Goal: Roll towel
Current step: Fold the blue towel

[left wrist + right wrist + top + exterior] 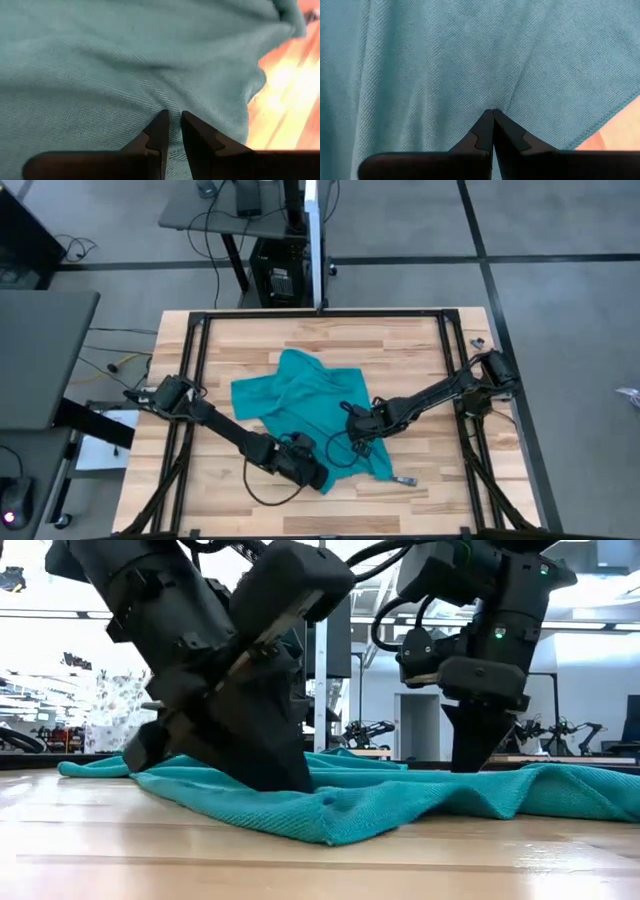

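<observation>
The teal towel (pixel 300 395) lies crumpled on the middle of the wooden table, and its near edge shows in the low view (pixel 400 805). My left gripper (pixel 318 472) is down on the towel's near part, shut on cloth; it also shows in the low view (pixel 285 780) and the left wrist view (pixel 174 125). My right gripper (pixel 358 442) is down on the towel's near right part, shut on cloth; it also shows in the low view (pixel 470 765) and the right wrist view (pixel 492 120). My left gripper pinches a small raised ridge of the towel's cloth (pixel 174 112) between its two fingertips, close to the towel's near edge. The fingers slant down from the table's left. The towel lies on the table around them. My right gripper pinches a small crease of the cloth (pixel 494 105) between its shut fingertips, a little way in from a hemmed edge (pixel 612 112). The fingers point down from above. The towel lies on the table around them.
Black frame rails (pixel 195 380) run along the table's left, right and far sides. A small dark object (pixel 405 479) lies on the wood by the towel's near right corner. Bare wood (pixel 400 510) shows along the near edge.
</observation>
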